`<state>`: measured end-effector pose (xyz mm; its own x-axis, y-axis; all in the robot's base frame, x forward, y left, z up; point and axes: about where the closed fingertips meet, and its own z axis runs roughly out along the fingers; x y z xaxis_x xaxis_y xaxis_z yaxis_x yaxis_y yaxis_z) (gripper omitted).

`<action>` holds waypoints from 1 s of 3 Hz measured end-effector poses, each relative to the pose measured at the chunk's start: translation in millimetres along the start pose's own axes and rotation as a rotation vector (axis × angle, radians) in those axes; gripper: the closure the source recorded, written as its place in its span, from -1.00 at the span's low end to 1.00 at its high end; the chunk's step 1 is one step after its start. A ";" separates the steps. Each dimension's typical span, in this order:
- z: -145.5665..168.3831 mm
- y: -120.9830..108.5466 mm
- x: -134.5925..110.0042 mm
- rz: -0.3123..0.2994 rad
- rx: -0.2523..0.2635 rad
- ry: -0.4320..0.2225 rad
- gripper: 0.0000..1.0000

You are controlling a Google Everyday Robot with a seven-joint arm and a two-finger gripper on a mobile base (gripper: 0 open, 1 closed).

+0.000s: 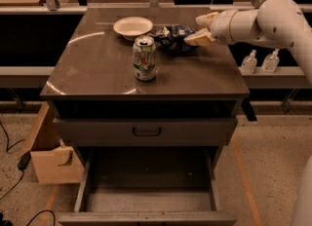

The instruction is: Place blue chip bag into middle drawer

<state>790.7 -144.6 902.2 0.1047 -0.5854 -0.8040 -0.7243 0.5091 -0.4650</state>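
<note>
1 blue chip bag [171,36] lying crumpled near the table's [97,66] far edge, right of a white bowl [132,27], behind a green-and-white drink can [145,58], gripper [201,29] just beside the bag's right end, fingers [198,38] half open, middle drawer [146,217] pulled open below the front edge

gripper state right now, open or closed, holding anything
Gripper: open, fingers spread at the right end of the blue chip bag on the cabinet top, not closed on it.
</note>
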 end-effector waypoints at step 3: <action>2.1 47.8 -24.7 -0.116 -0.217 -0.056 1.00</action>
<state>754.9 -104.5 899.1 0.2284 -0.5933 -0.7719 -0.8342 0.2895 -0.4693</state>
